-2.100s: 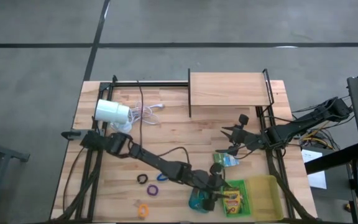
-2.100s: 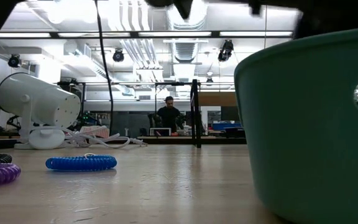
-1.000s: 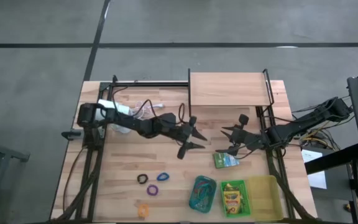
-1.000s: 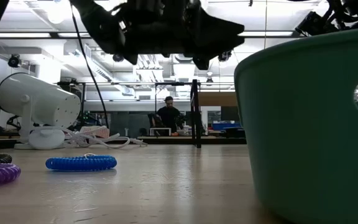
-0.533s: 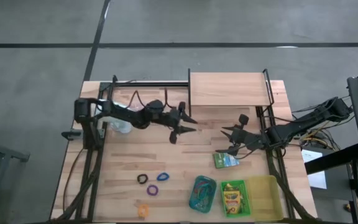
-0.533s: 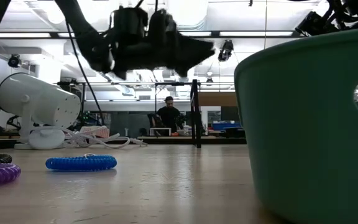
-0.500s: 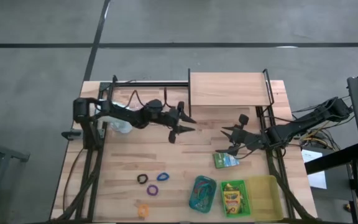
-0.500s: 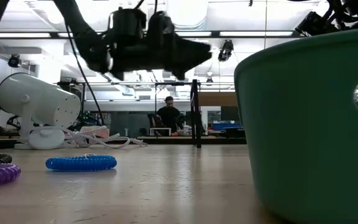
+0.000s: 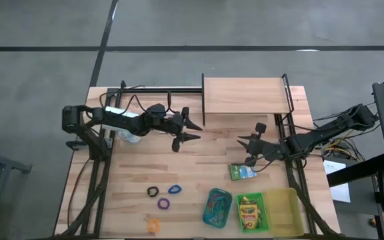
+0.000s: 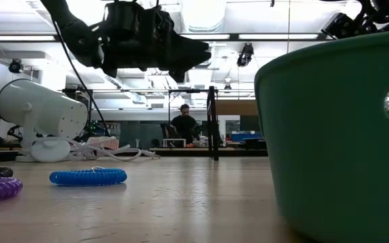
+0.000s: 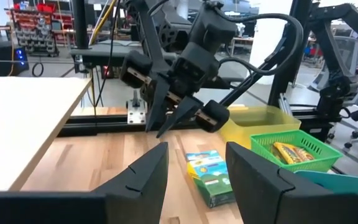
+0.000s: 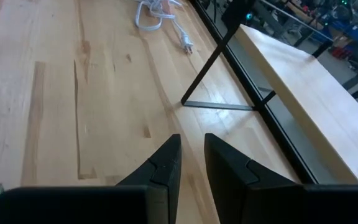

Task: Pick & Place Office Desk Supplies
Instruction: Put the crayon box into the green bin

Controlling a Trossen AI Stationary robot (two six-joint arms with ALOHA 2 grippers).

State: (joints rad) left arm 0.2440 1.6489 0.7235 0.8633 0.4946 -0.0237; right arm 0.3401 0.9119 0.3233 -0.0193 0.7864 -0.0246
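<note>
Two arms: both up off the wood, neither carrying anything.
Left gripper: hangs high over the back-middle of the table, near the raised wooden shelf; fingers parted, nothing between them.
Right gripper: waits just beyond the loose crayon box; fingers a narrow slot apart in its wrist view, bare wood in the gap.
Loose crayon box: flat on the table, just behind the trays, right of centre, in front of the right gripper.
Trays: teal tray with thin loops inside, green tray with a crayon box in it, yellow tray showing nothing I can make out.
Loops on the wood: black loop, blue loop, purple loop, orange loop, clustered front-left, well apart from the trays.
Lamp: back-left, cord trailing, under the left arm.
Step in hand: my read, the left arm is between picks and the nearby loops look like its next job.
Doing it well: come straight down over one loop, one finger inside the ring and one outside, close gently so it does not skitter.
Watch for: blue and purple lie close; pick the outer one so a finger does not drag its neighbour.
Carry: lift clear of the teal tray's rim before crossing, release low inside.
</note>
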